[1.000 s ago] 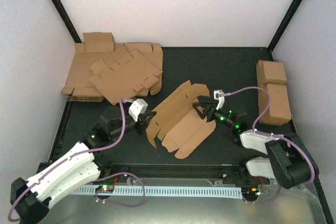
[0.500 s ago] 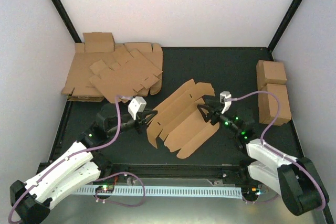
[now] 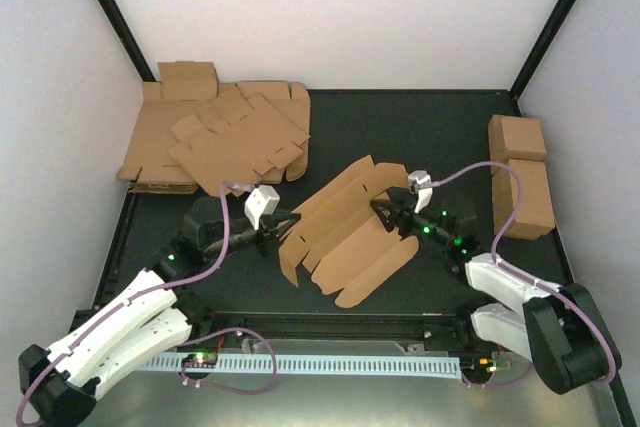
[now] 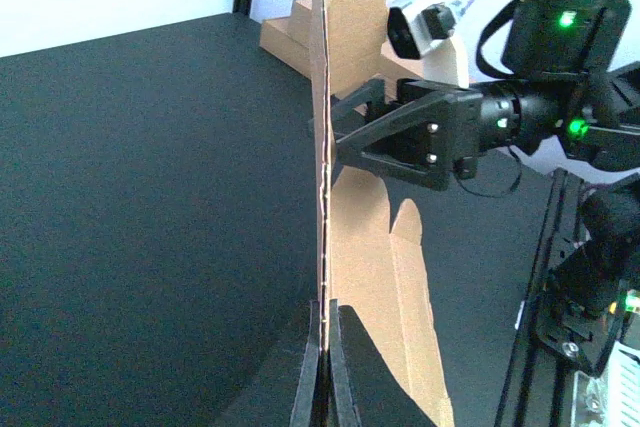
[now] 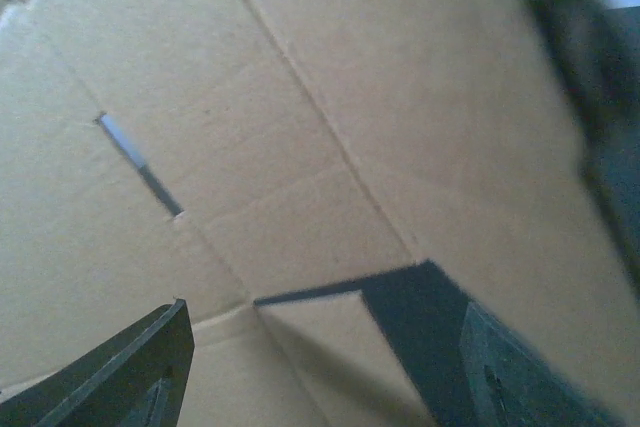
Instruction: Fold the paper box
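The paper box (image 3: 350,242) is a brown die-cut sheet in the middle of the table, with its long panels partly raised. My left gripper (image 3: 283,232) is shut on its left edge. In the left wrist view the gripper (image 4: 325,312) pinches the upright panel (image 4: 355,37) edge-on. My right gripper (image 3: 383,209) is open, its fingers against the inner face of the raised back panel. It also shows in the left wrist view (image 4: 400,137). In the right wrist view the cardboard (image 5: 300,97) fills the frame between the open gripper (image 5: 322,317) fingers.
A heap of flat cardboard sheets (image 3: 215,137) lies at the back left. Two folded brown cuboids (image 3: 525,172) stand along the right edge. A black rail (image 3: 330,327) runs along the table's near edge.
My right gripper has barely shifted. My left gripper keeps its hold in the same place.
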Controlling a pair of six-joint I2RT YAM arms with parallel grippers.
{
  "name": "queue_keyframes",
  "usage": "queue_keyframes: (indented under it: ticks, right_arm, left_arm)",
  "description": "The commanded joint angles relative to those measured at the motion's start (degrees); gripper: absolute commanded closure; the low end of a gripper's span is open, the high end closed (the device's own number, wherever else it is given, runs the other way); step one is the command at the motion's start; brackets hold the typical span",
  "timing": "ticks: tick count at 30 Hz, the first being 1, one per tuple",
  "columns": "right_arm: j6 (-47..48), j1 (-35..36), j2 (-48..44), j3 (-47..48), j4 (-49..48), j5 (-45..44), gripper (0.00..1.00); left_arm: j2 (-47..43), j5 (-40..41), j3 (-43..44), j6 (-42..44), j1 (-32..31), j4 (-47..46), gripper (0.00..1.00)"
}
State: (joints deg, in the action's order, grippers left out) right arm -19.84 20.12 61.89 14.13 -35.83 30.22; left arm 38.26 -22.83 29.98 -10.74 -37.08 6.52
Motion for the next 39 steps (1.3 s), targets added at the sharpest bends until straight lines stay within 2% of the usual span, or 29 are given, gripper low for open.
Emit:
queue_keyframes:
  ticks: [1, 7, 17, 21, 26, 30, 33, 39]
  right_arm:
    - [3.3, -0.3, 2.0, 3.3, -0.5, 3.1, 0.23]
    - [3.5, -0.1, 2.3, 4.1, 0.2, 6.7, 0.31]
    - [5.9, 4.6, -1.0, 2.3, 5.7, 3.8, 0.43]
    - [5.4, 5.1, 1.7, 2.3, 4.8, 2.6, 0.56]
    - [4.0, 5.6, 7.9, 2.5, 0.4, -3.8, 0.63]
    - [3.7, 5.7, 14.4, 4.1, -3.0, -6.9, 0.66]
    - [3.5, 5.7, 17.9, 4.4, -4.9, -7.7, 0.71]
    - [2.6, 5.9, 20.8, 3.1, -8.1, -7.7, 0.75]
  left_arm:
    - [0.1, -3.9, 3.9, 0.2, 0.5, 0.9, 0.98]
    - [-0.1, -1.6, 4.2, 0.2, 0.7, 1.1, 0.99]
    - [1.4, 3.4, 4.7, 2.2, 0.6, 1.6, 0.99]
    - [2.3, 3.8, 4.7, 2.7, 0.7, 1.2, 0.99]
    - [4.8, 1.2, 3.6, 5.2, 0.7, -0.6, 0.98]
    - [7.9, 1.1, 2.8, 8.9, 0.6, -0.8, 0.98]
    - [9.6, 2.0, 1.9, 11.4, 0.5, -1.5, 0.98]
    - [11.9, 4.3, -0.5, 14.8, -1.3, -3.8, 0.98]
